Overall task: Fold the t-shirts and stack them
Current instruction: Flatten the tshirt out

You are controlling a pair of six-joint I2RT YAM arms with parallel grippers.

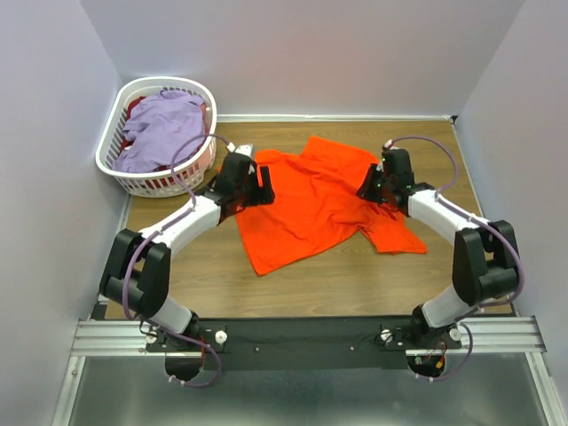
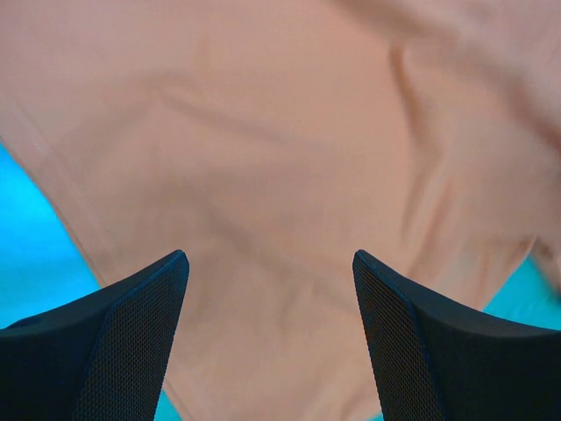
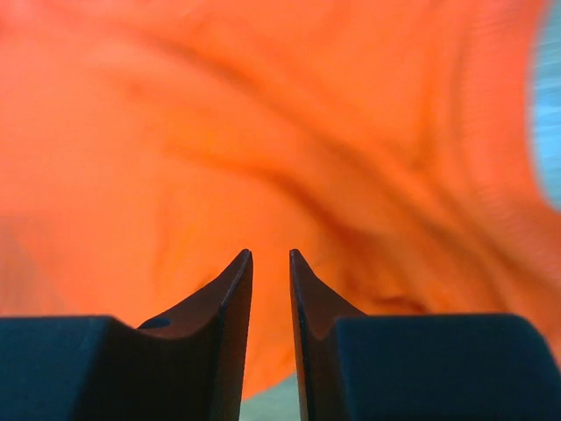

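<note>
A bright orange t-shirt (image 1: 311, 204) lies spread and rumpled on the wooden table, one sleeve at the right. My left gripper (image 1: 264, 185) hovers over the shirt's upper left edge. Its jaws are wide open and empty in the left wrist view (image 2: 270, 256), with the shirt (image 2: 289, 158) filling the frame beneath. My right gripper (image 1: 368, 189) is over the shirt's right part near the sleeve. In the right wrist view (image 3: 270, 254) its jaws stand a narrow gap apart with no cloth between them, just above the shirt (image 3: 219, 132). A lavender t-shirt (image 1: 164, 129) lies crumpled in the basket.
The white slotted laundry basket (image 1: 108, 133) stands at the back left corner, with some red cloth under the lavender shirt. Bare wooden table (image 1: 337, 275) lies in front of the orange shirt. Walls enclose the table on three sides.
</note>
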